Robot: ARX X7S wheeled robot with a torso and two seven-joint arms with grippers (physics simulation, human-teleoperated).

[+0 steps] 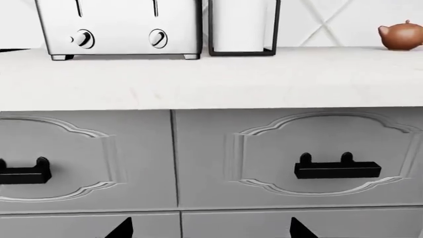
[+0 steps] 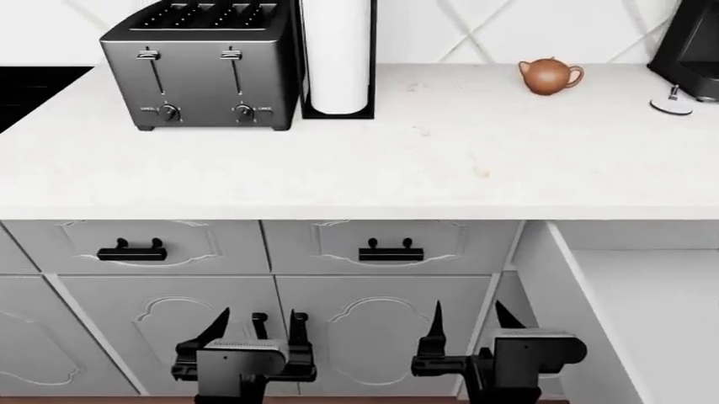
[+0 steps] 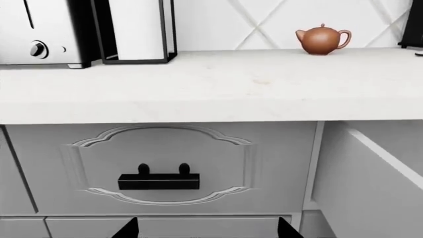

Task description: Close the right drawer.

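The right drawer (image 2: 646,324) stands pulled out at the right of the head view. Its pale inside and left side wall show, while its front and handle are out of view. Its side wall also shows in the right wrist view (image 3: 370,186). My left gripper (image 2: 258,321) is open and empty in front of the lower cabinet doors, well left of the drawer. My right gripper (image 2: 469,316) is open and empty just left of the drawer's side wall. Both show only as spread black fingertips in the left wrist view (image 1: 211,229) and the right wrist view (image 3: 208,229).
Two shut drawers with black bar handles (image 2: 131,250) (image 2: 391,251) sit under the white counter (image 2: 450,160). Arched cabinet doors (image 2: 376,324) are below them. On the counter stand a toaster (image 2: 202,63), a paper towel roll (image 2: 337,55), a brown teapot (image 2: 548,76) and a black appliance (image 2: 691,46).
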